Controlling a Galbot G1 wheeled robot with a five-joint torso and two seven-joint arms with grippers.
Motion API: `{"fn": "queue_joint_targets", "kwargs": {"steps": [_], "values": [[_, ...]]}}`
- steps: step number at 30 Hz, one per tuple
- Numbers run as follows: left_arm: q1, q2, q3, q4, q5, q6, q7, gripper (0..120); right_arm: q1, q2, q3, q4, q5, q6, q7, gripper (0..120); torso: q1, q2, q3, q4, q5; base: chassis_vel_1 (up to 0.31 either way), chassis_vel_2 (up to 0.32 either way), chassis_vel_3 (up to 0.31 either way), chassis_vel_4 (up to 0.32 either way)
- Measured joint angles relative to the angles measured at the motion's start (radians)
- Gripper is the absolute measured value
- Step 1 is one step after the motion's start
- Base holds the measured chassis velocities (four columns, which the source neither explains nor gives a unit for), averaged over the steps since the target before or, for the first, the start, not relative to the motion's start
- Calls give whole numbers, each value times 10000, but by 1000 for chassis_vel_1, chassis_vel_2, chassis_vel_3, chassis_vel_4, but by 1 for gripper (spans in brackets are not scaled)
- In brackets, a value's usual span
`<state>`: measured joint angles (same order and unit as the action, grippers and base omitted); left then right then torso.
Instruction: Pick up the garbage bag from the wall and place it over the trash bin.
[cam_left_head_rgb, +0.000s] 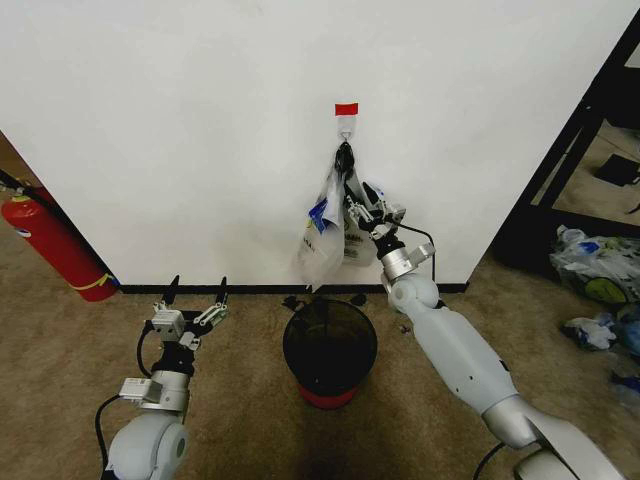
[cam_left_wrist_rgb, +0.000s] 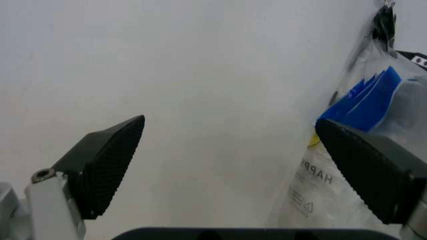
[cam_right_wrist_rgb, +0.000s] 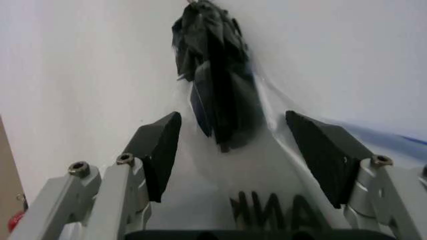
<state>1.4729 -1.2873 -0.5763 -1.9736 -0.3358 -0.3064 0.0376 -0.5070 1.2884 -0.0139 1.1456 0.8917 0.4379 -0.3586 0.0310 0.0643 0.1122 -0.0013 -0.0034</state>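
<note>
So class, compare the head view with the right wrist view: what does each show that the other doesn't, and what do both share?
Head view alone: the black bin below the bag, the fire extinguisher, and the open left gripper low by the wall. Right wrist view alone: the open right gripper's fingers either side of the bag's dark knot. Both: the hanging bag and white wall.

Brown carpet floor (cam_left_head_rgb: 60, 380) carries the trash bin (cam_left_head_rgb: 330, 352) and fire extinguisher (cam_left_head_rgb: 55, 245).

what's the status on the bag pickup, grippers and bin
Right gripper open at the garbage bag, not yet closed. Bag hangs from the hook on the wall. Left gripper open, low beside the trash bin. Nothing in the way.
</note>
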Motion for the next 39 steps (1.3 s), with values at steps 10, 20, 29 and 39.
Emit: {"fn": "queue_joint_targets", "kwargs": {"steps": [10, 20, 29, 39], "values": [[5, 52, -123, 54, -27, -78, -69, 100, -140, -316, -108, 847, 115, -104, -15, 62, 0, 0, 0, 0, 0, 0, 0, 0, 0], [-72, 9, 82, 151, 110, -115, -75, 100, -743, -737, 98, 1283, 1549, -457, -1576, 49, 0, 2, 0, -2, 0, 0, 0, 0, 0], [-68, -2, 116, 186, 241, -106, -106, 100, -519, -140, 112, 748, 5092, -1737, -2017, 21, 0, 1, 0, 0, 0, 0, 0, 0, 0], [-63, -17, 19, 303, 244, -145, -143, 100, -85, 343, 27, -155, 4319, -1855, -2245, 50, 0, 1, 0, 0, -1, 0, 0, 0, 0]]}}
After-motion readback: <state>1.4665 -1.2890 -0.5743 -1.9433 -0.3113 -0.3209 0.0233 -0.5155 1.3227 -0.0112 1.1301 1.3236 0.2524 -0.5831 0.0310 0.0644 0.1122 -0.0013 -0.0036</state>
